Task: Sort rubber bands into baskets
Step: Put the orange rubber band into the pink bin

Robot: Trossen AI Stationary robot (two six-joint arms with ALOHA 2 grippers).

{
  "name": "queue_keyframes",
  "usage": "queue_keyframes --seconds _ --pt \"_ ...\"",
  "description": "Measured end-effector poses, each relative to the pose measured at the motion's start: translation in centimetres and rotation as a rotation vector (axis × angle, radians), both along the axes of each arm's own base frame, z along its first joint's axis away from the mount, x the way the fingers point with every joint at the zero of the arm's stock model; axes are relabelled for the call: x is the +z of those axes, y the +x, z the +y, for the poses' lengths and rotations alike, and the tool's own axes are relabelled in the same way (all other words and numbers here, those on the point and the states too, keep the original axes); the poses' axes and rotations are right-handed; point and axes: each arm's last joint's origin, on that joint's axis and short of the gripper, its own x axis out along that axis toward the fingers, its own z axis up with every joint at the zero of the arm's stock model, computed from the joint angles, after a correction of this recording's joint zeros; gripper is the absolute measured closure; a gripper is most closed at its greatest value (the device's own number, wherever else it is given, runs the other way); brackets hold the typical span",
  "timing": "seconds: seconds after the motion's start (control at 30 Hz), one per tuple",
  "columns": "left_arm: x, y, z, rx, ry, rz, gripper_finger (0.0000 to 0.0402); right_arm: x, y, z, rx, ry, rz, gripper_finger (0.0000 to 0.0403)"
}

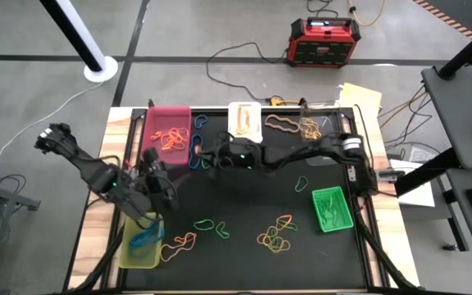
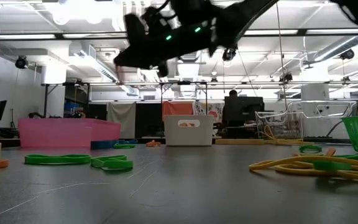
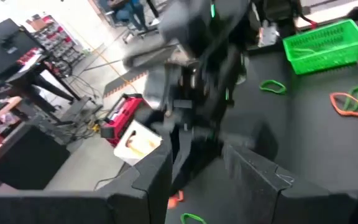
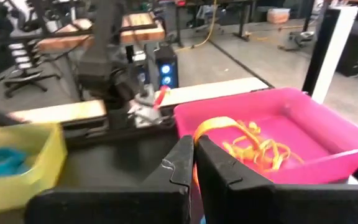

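My right gripper [image 4: 193,168] is shut on an orange rubber band [image 4: 219,122], just short of the pink basket [image 4: 328,124]. The basket holds several orange bands [image 4: 260,152]. In the high view this gripper [image 1: 197,156] is by the pink basket's [image 1: 168,110] right side, and in the low view it hangs above the table [image 2: 126,59]. My left gripper [image 3: 197,165] is open and empty, near the yellow-green basket [image 1: 138,258], which holds blue bands [image 1: 144,240]. Loose bands [image 1: 275,238] lie on the black mat. My right gripper pinches the orange band between its two fingers at one end of the loop [image 4: 196,135]. The rest of the loop arcs forward from the fingertips, over the pink basket's near wall. The band is off the table.
A white basket [image 1: 244,117] and a clear tray with tan bands [image 1: 308,127] stand at the far edge. A bright green basket [image 1: 331,209] is at the right. Blue bands [image 1: 197,121] lie between the pink and white baskets. A red-and-black power box [image 1: 322,43] and cables lie on the floor beyond.
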Motion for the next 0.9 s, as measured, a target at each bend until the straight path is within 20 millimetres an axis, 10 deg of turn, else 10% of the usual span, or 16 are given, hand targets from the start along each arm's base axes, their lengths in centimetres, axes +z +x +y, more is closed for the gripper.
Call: queue_keyframes --seconds 0.37,0.9 --pt "4.4 -2.6 1.8 0.005 -0.021 -0.036 0.0270 -2.7 7.8 -4.6 -0.056 -0.012 -0.115 0.0394" --pt "2.7 -3.5 2.5 0.032 -0.019 -0.031 0.0270 -5.7 12.5 -6.8 -0.095 0.135 0.034 0.0318"
